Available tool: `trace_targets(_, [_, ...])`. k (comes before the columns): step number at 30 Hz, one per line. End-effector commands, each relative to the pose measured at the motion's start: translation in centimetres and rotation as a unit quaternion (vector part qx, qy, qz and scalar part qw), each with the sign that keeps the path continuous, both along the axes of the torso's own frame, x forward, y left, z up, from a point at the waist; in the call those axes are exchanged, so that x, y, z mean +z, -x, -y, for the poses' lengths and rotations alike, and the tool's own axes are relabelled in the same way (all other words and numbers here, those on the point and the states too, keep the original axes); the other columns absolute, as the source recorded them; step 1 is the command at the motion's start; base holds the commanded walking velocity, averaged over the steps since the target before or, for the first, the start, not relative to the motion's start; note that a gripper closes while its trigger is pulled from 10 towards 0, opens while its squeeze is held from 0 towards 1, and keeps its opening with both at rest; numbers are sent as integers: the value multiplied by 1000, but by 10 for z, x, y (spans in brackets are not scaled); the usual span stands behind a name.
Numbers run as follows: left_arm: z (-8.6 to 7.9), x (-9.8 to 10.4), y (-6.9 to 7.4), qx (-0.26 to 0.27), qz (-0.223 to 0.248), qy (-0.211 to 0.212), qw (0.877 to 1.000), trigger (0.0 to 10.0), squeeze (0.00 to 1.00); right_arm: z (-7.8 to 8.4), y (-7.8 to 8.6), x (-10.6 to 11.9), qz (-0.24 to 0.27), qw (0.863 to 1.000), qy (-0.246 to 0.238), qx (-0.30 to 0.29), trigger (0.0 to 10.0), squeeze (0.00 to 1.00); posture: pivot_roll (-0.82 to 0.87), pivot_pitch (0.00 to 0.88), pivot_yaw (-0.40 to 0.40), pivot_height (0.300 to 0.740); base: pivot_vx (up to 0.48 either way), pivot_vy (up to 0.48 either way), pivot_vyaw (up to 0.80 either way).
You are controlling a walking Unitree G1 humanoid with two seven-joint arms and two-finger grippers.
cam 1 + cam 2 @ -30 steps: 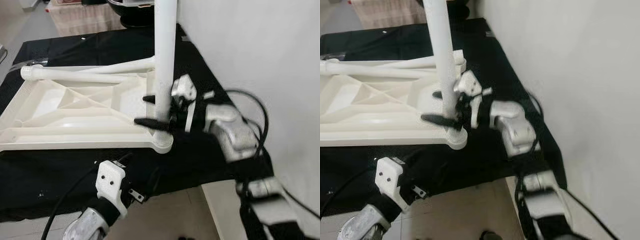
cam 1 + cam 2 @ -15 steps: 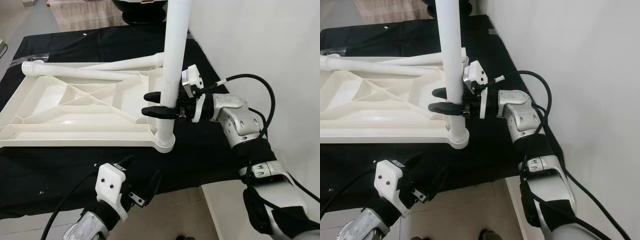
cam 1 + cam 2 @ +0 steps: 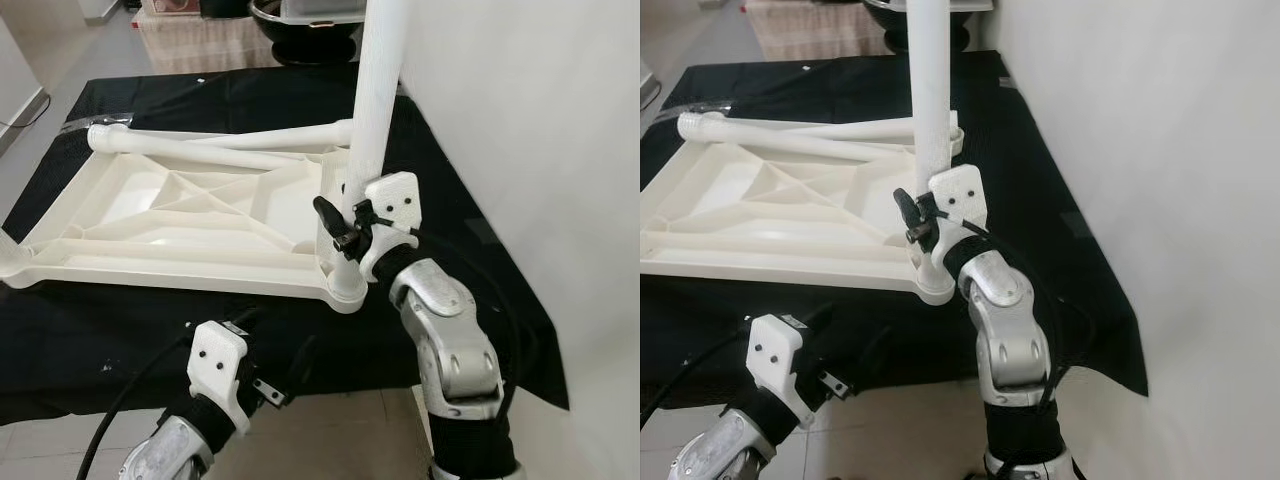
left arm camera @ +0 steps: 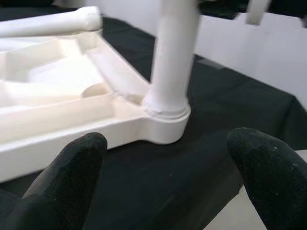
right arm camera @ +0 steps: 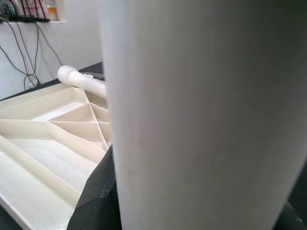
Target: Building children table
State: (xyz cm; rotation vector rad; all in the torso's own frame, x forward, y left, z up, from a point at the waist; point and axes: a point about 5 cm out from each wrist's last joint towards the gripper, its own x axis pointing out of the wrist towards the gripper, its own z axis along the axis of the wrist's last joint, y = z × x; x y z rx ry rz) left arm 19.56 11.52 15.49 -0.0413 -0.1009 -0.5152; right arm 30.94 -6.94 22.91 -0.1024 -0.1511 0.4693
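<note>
Right pincer [image 3: 345, 228] clamps one upright leg [image 3: 378, 110]; two legs [image 3: 215, 150] lie loose; left pincer [image 4: 163, 177] gapes empty.

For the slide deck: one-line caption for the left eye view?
Right gripper clamps the upright leg standing in the inverted tabletop's corner socket.

Black-covered table [image 3: 470, 240] carrying an upturned white plastic tabletop [image 3: 190, 225]

The tabletop lies upside down on the black cloth, ribbed underside facing up. One white leg [image 3: 378, 110] stands upright in its near right corner socket. Two loose white legs [image 3: 215, 150] lie across its far edge, meeting toward the far left. The cloth hangs over the near edge, with pale tiled floor [image 3: 330, 440] below.
</note>
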Motion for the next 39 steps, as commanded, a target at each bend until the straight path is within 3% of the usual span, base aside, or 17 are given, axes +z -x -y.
trace_targets(1, [0,-5,0,-4,-9,-2,1000,10000,0,0,-11,-28,-62,997,27,-32,0,0,17,166,-16,740,0,0,0])
trace_targets(3, [1,-6,-3,1,-5,-2,1000,10000,0,-4,-20,-20,-46,998,29,-24,10000,0,21,145,-30,740,0,0,0])
trace_targets(6, [1,-6,-4,3,-3,-2,1000,10000,0,-6,-19,-16,-42,998,27,-26,10000,0,21,144,-31,740,0,0,0])
trace_targets(7, [1,-6,-4,6,-1,-2,1000,10000,0,-10,-17,-12,-40,999,14,-7,10000,722,22,141,-35,740,0,0,0])
trace_targets(8, [0,-6,-5,9,0,-2,1000,10000,0,-14,-14,-9,-41,999,13,28,10000,1000,24,139,-37,740,0,0,0])
trace_targets(10, [1,-6,-5,10,1,-1,1000,10000,0,-21,-6,-5,-30,990,17,135,10000,1000,25,136,-37,740,0,0,0])
trace_targets(12, [1,-6,-5,10,2,-1,1000,10000,0,-21,-5,-3,-22,986,15,165,10000,1000,26,137,-37,740,0,0,0])
trace_targets(14, [3,-6,-4,7,1,0,1000,10000,0,-14,-7,1,-8,971,15,240,10000,1000,35,139,-40,740,0,0,0])
trace_targets(16, [3,-6,-3,4,0,1,1000,10000,0,-6,-13,8,4,955,28,296,10000,0,36,142,-40,740,0,0,0])
trace_targets(17, [3,-6,-3,4,0,1,1000,10000,0,-6,-13,8,4,955,28,296,10000,0,36,142,-40,740,0,0,0])
trace_targets(23, [4,-4,0,3,1,1,1000,10000,0,11,-24,7,-11,919,76,387,10000,0,50,157,-43,740,0,0,0])
trace_targets(30, [4,-3,4,5,0,0,1000,10000,0,15,-35,17,-11,906,80,416,10000,0,69,176,-42,740,0,0,0])
trace_targets(31, [3,-3,6,4,-1,-1,1000,10000,0,16,-39,22,-12,899,78,430,9451,0,77,186,-40,740,0,0,0])
trace_targets(32, [3,-3,7,4,-2,-2,1000,10000,0,17,-41,25,-14,893,75,443,7412,0,79,190,-39,740,0,0,0])
trace_targets(33, [3,-3,7,4,-2,-2,1000,10000,0,17,-41,25,-14,893,75,443,7412,0,79,190,-39,740,0,0,0])
trace_targets(34, [2,-3,8,3,-3,-2,1000,10000,0,18,-43,27,-16,888,72,455,118,0,81,193,-38,740,0,0,0])
trace_targets(39, [2,-3,12,1,-7,-5,1000,10000,0,23,-46,29,-30,861,65,503,0,0,94,207,-34,740,0,0,0])
